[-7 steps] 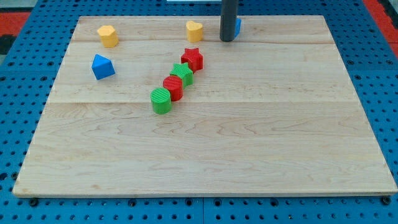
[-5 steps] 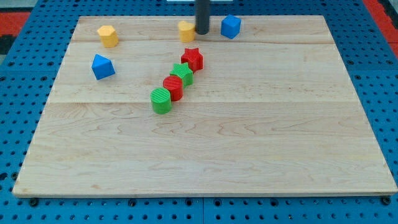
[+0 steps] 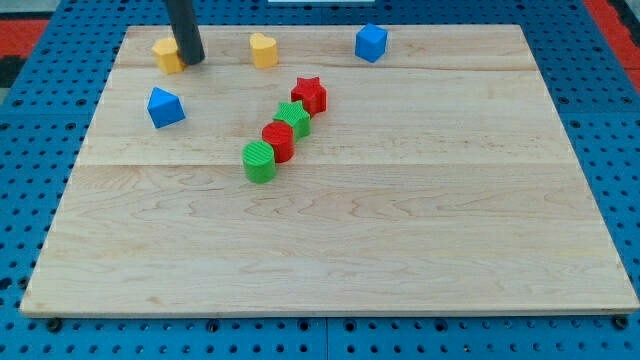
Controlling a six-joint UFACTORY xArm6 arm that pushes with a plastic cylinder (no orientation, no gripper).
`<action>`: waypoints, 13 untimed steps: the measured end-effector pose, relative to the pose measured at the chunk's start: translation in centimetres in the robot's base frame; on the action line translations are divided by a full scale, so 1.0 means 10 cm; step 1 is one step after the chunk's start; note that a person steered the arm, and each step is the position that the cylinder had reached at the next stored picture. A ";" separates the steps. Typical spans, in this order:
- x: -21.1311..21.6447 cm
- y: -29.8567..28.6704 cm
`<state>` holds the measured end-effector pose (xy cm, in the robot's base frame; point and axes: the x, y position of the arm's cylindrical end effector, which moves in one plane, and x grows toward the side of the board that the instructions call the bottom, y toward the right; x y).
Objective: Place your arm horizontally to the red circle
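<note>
On the bench (image 3: 400,250), the red circle (image 3: 278,141) sits mid-chain, touching the green circle (image 3: 259,161) at 7 o'clock and the green star (image 3: 293,118) at 1. My tip (image 3: 193,60), no claw to report, touches the far yellow block (image 3: 167,55). Best: slide toward 5 o'clock, stopping level with red, clear of the blue block (image 3: 164,107).

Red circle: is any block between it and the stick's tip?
No block sits right on the line from my tip to the red circle. The blue block lies just left of that path.
</note>
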<state>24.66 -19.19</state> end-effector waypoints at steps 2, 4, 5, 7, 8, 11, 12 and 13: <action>0.28 0.73; 0.43 2.23; 0.78 2.48; 0.99 1.32; 1.00 1.52; 1.62 1.52; 1.62 1.54; 1.85 1.81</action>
<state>43.19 -1.13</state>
